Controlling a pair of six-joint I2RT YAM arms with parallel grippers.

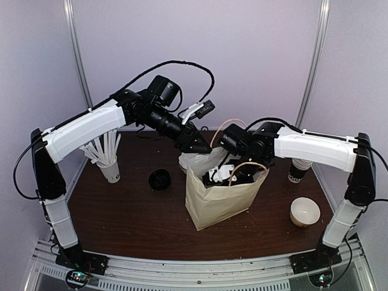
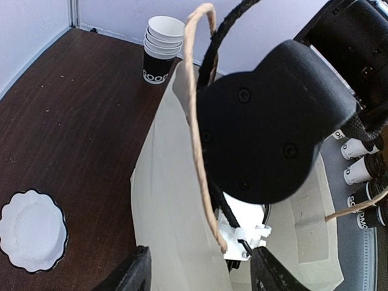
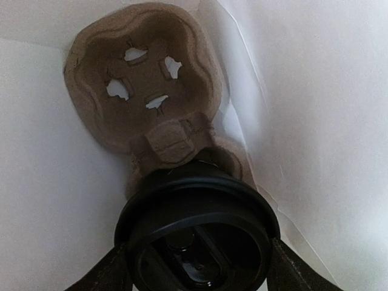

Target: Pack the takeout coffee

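1. right gripper (image 3: 197,264), inside bag (image 1: 218,200), holds coffee (image 3: 195,203); bag walls close around.
2. coffee sits against carrier (image 3: 142,79) in bag.
3. left gripper (image 2: 201,268), fairly wide, straddles bag rim.

The dark brown table (image 1: 133,224) carries a white cup of straws (image 1: 111,170) at the left and a round black lid (image 1: 159,179) just right of it. A cream paper bag (image 1: 218,203) stands at centre. A stack of cups (image 1: 297,171) is at the right, with a white scalloped bowl (image 1: 305,211) at lower right.
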